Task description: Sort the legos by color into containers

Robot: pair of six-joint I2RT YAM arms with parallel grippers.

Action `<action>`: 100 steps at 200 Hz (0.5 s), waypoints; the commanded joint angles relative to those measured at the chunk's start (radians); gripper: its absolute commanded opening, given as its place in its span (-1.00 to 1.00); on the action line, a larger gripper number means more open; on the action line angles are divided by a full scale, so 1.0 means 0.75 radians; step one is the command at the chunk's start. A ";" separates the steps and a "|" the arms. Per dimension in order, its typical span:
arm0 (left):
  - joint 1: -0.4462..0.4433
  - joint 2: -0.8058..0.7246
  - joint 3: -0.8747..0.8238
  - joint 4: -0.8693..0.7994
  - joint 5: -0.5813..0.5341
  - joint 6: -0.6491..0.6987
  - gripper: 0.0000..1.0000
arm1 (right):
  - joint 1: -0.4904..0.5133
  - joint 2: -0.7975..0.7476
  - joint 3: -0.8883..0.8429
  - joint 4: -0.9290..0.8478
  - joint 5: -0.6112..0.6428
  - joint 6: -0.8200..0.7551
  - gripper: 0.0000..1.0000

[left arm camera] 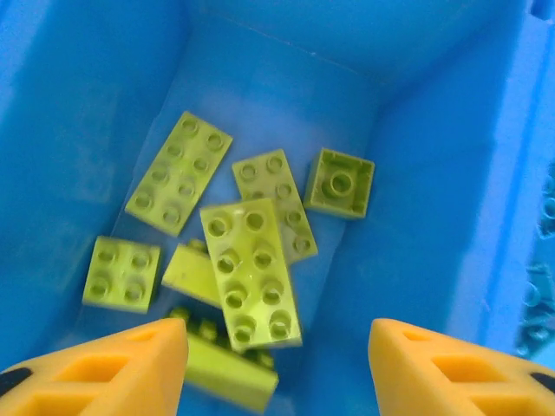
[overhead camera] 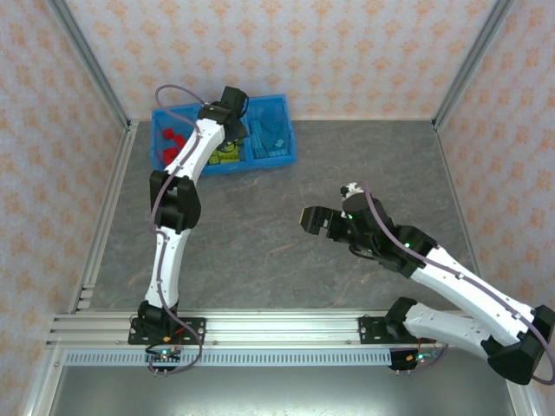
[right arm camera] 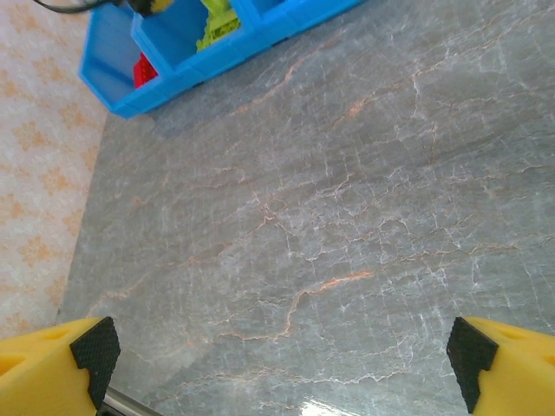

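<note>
Reaching from the near edge of the grey bench (overhead camera: 260,251), the right arm ends a little toward 4 o'clock of the bench's middle. The right hand (overhead camera: 312,221) hangs there above bare stone. In the right wrist view, the right hand (right arm camera: 282,351) has its yellow, black-tipped fingers (right arm camera: 91,347) spread wide, with nothing between them and only the veined bench surface below. The tray (right arm camera: 113,52) sits at 11 o'clock in that view, with red legos (right arm camera: 146,71) and lime legos (right arm camera: 217,22) visible inside.

Farther off, the left arm stretches toward 11 o'clock of the bench. The left hand (overhead camera: 232,104) hangs over the middle compartment (overhead camera: 227,165) of the long blue tray (overhead camera: 291,139), which stands against the far wall.

Seen from the left wrist, the left hand (left arm camera: 277,347) is parted and empty, one yellow finger (left arm camera: 113,373) at 7 o'clock and the other at 5 o'clock. Below it, several lime legos (left arm camera: 251,273) lie loosely heaped on the compartment floor. One long brick rests studs-up on top of the others.

In the top view, the red legos (overhead camera: 171,143) fill the tray's 9 o'clock compartment. The lime legos (overhead camera: 227,154) are in the middle one, and the light-blue legos (overhead camera: 270,139) are in the 3 o'clock one.
</note>
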 commanded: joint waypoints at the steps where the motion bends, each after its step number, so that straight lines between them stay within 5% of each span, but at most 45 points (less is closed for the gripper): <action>1: 0.020 -0.029 0.119 -0.069 0.042 0.093 0.27 | -0.002 -0.055 -0.004 -0.079 0.124 0.045 0.98; 28: 0.013 -0.235 -0.095 0.024 0.071 0.110 0.32 | -0.002 -0.083 -0.035 -0.153 0.308 0.083 0.98; 54: -0.033 -0.680 -0.638 0.290 0.023 0.157 0.36 | -0.004 -0.118 -0.073 -0.203 0.647 0.014 0.98; 100: -0.207 -1.461 -1.445 0.554 -0.222 0.399 0.52 | -0.193 -0.086 -0.182 0.118 0.929 -0.341 0.98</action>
